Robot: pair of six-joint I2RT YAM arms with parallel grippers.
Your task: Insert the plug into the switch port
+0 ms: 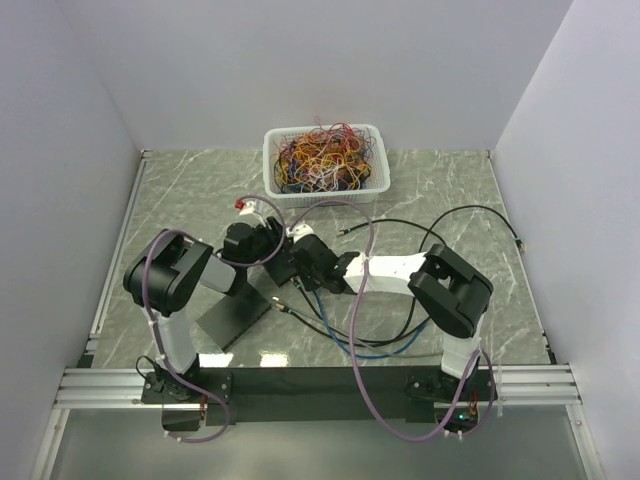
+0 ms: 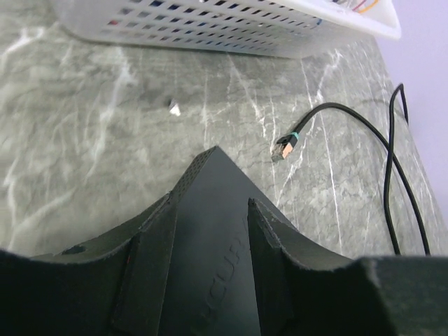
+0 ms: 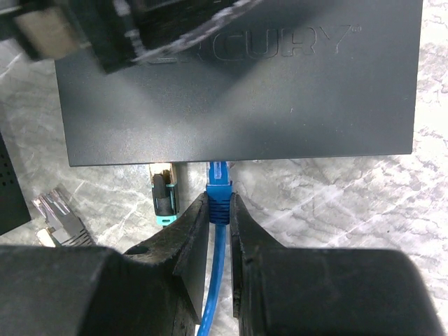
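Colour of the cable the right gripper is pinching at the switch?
Blue. The cable in the right gripper at the switch shows best in the right wrist view.

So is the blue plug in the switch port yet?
At least partly in: the tip of the blue plug goes under the switch edge, right gripper clamped on its boot. Fully seated: cannot tell.

- I see the right gripper (image 3: 219, 205) with both fingers pinched on the boot of the blue plug (image 3: 218, 183); the blue cable (image 3: 215, 273) trails back between them.
- The plug's tip meets the port face of the black switch (image 3: 245, 91); I cannot read how deep it sits.
- A teal-booted plug (image 3: 164, 197) sits just beside it, at the same face.
- A loose metal-shelled plug (image 3: 57, 213) lies on the marble bench (image 3: 336, 203), apart from the switch.
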